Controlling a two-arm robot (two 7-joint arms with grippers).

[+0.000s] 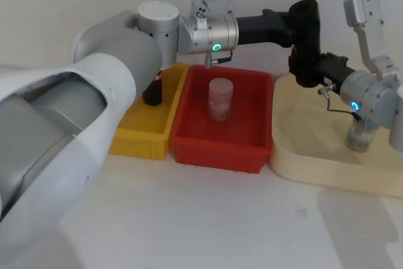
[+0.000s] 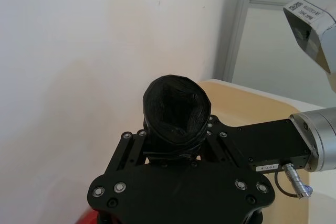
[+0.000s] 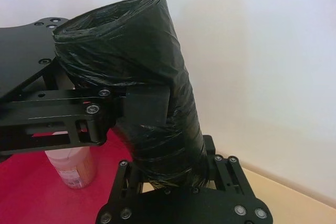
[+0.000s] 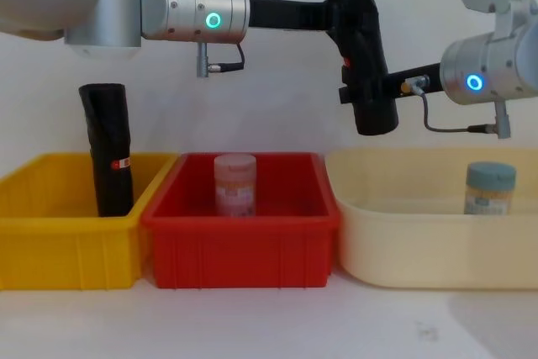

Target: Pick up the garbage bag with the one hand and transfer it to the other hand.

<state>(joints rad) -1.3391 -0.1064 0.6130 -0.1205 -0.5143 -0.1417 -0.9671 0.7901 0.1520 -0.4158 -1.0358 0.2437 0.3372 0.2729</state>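
Note:
The garbage bag [image 4: 363, 48], a tall black roll, hangs slightly tilted in the air above the gap between the red bin and the cream tray. My left gripper [image 4: 349, 18], on the teal-ringed arm, is shut on its upper part. My right gripper [image 4: 370, 90], on the blue-ringed arm, comes from the right and clamps its lower part. In the right wrist view the roll [image 3: 152, 77] rises out of my right gripper [image 3: 173, 174], with the left fingers [image 3: 94, 111] pressed on its middle. The left wrist view looks down on the roll's top end [image 2: 176, 111].
A second black roll [image 4: 109, 149] with a red-and-white label leans in the yellow bin [image 4: 50, 241]. A pinkish jar [image 4: 234, 182] stands in the red bin [image 4: 244, 245]. A blue-lidded jar [image 4: 490, 188] stands in the cream tray [image 4: 420, 250].

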